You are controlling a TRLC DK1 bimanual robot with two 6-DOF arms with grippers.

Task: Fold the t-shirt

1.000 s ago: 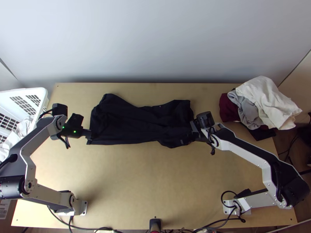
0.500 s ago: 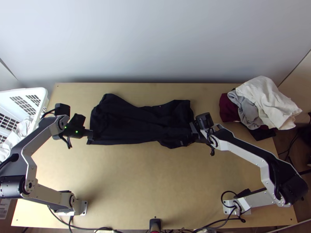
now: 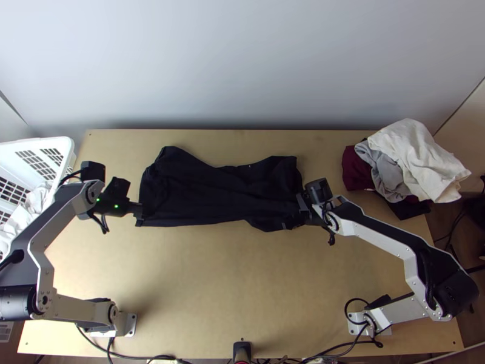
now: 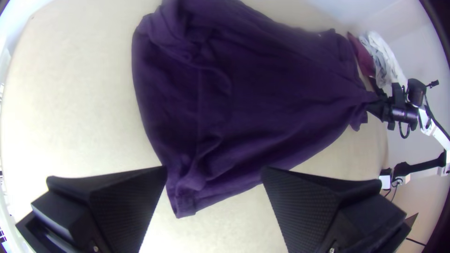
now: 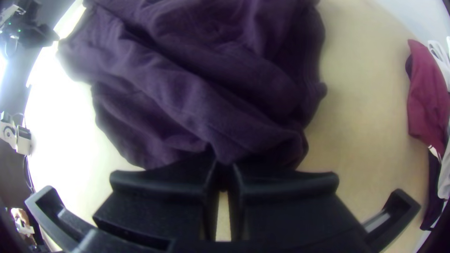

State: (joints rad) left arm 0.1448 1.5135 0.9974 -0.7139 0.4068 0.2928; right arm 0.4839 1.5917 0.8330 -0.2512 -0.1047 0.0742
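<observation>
Across the table [image 3: 242,273], a rumpled shirt [image 3: 212,194] held at one end

Nearest, the left gripper [image 4: 214,169] stands spread about one corner, grasping nothing; the right gripper [image 5: 224,166] clenches bunched fabric at the other. Lifting before the left one closes could drag the shirt askew. Farther back, loose wrinkles could set into an uneven fold.

Robotics laboratory workspace (arranged as a laundry bench), two jointed robot arms [image 3: 382,239] on metal base plates [image 3: 129,325] fixed to a light wooden table [image 3: 230,285], loose black cables [image 3: 136,357] along its near edge, white plastic laundry basket [image 3: 65,144] and heaped garments [image 3: 415,155] at either side, plain pale wall [image 3: 242,67] behind.
</observation>
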